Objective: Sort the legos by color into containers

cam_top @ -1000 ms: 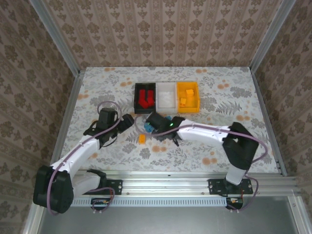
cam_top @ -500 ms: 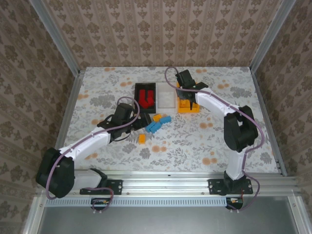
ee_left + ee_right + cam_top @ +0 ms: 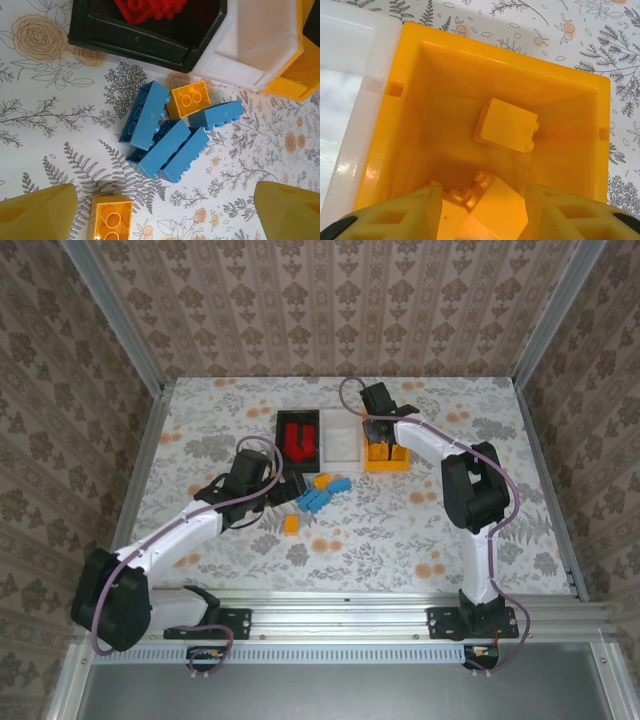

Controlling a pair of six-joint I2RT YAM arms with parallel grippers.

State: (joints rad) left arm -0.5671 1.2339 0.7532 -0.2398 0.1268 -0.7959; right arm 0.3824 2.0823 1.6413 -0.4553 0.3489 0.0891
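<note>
Several blue legos (image 3: 165,135) lie in a heap on the table, with one orange lego (image 3: 187,98) on its far side. Another orange lego (image 3: 111,217) lies by my left finger. My left gripper (image 3: 162,215) hovers open just short of the heap (image 3: 318,498), nothing in it. The black container (image 3: 298,462) holds red legos (image 3: 296,440). Beside it sit the white container (image 3: 340,455) and the orange container (image 3: 386,466). My right gripper (image 3: 482,215) is over the orange container (image 3: 410,65), jaws apart, with orange legos (image 3: 495,205) lying below them.
Metal rails and patterned walls edge the flowered table (image 3: 450,530). The three bins sit side by side at the back middle. A loose orange brick (image 3: 291,524) lies in front of the heap.
My right arm carried an orange brick from the heap to the orange bin and its jaws have just parted over it. My left arm moved right, towards the heap.
</note>
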